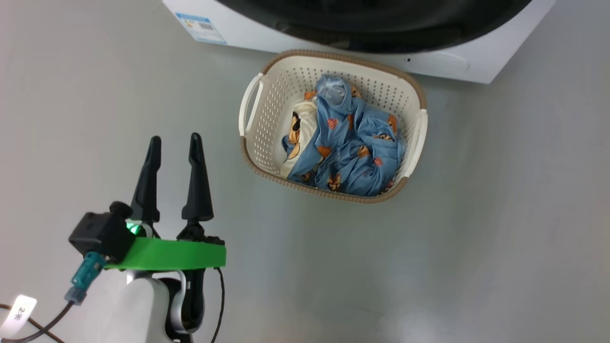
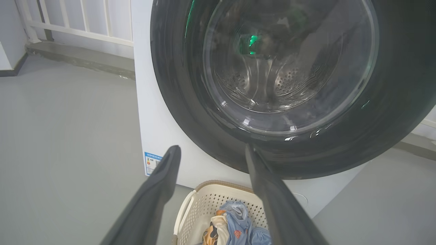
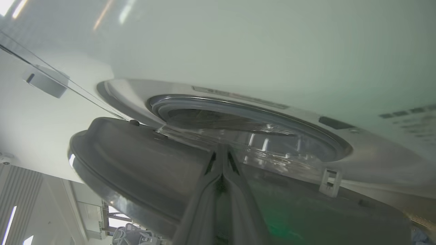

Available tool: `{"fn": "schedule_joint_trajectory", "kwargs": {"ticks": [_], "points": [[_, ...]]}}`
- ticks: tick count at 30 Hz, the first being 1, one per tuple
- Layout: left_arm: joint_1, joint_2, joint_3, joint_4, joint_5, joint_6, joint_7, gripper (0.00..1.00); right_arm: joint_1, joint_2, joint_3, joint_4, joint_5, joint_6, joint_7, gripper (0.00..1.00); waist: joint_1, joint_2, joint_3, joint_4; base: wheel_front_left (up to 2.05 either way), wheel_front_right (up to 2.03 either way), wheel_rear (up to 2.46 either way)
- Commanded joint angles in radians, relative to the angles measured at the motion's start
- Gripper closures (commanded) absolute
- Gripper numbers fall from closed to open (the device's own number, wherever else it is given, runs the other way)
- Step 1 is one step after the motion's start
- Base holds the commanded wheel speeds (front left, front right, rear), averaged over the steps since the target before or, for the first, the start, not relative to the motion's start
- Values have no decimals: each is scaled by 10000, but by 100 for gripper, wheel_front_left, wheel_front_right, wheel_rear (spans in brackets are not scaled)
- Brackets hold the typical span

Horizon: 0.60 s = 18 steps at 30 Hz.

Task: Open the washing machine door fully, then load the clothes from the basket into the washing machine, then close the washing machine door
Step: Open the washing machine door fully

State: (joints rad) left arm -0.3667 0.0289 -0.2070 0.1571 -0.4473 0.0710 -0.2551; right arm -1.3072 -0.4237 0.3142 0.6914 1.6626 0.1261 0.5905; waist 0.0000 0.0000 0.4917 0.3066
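Note:
The white washing machine (image 1: 457,62) stands at the top of the head view, its door (image 1: 381,33) showing as a glossy black rim. Before it on the floor sits the cream basket (image 1: 271,124) holding the blue and cream clothes (image 1: 352,143). My left gripper (image 1: 174,140) hovers open and holding nothing, left of the basket. In the left wrist view it (image 2: 212,149) points at the door (image 2: 190,102), above the basket (image 2: 204,200) and clothes (image 2: 235,224). My right gripper (image 3: 223,148) is shut, its tips against the inner side of the door (image 3: 136,153), which stands ajar from the grey gasket (image 3: 177,105).
Grey floor (image 1: 476,238) lies all around the basket. A blue label (image 2: 152,162) marks the machine's lower left corner. A white railing (image 2: 78,23) on a low ledge runs behind the machine to its left. A dark cable (image 1: 220,295) hangs by my left forearm.

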Motion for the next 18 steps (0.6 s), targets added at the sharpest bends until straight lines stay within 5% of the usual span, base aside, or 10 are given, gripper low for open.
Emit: {"fn": "schedule_joint_trajectory", "kwargs": {"ticks": [1,18], "points": [[120,214,381,-112,123,-12,-67,0,558,370,172,-229,-127,46,240,100,0,0,-298,-172,0,0,0],[897,214,910,433,547,-211,-67,0,2704,690,467,-581,89,46,1363,100,0,0,-2062,-123,0,0,0]]}}
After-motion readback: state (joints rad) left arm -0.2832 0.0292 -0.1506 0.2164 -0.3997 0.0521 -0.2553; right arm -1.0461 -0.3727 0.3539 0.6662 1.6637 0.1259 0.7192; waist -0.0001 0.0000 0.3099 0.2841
